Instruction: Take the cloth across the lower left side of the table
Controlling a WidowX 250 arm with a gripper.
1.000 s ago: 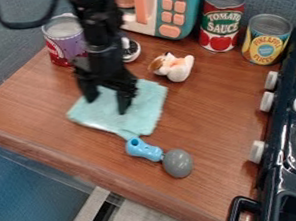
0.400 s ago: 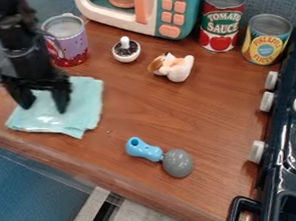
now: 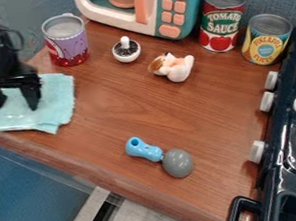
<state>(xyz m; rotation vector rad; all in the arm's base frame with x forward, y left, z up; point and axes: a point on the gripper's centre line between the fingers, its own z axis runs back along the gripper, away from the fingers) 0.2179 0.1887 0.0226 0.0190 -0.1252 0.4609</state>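
Note:
The black gripper (image 3: 17, 106) hangs over the left end of the wooden table (image 3: 129, 104), its two fingers apart and their tips down at the cloth. Beneath it the light blue cloth (image 3: 54, 104) lies spread out, slightly rumpled, with its left corner by the table's left front edge. Part of the cloth is hidden behind the fingers.
Behind the cloth stands a purple and red can (image 3: 66, 40). A small white toy mushroom, a white and orange plush toy (image 3: 173, 67) and a blue-handled grey utensil (image 3: 177, 163) lie rightward. Toy microwave (image 3: 169, 14), two cans (image 3: 222, 19) and a stove (image 3: 291, 136) border the table.
The gripper and the cloth have moved together leftward across the table, from its middle left to its left end. The small white toy mushroom, partly covered before, is now uncovered.

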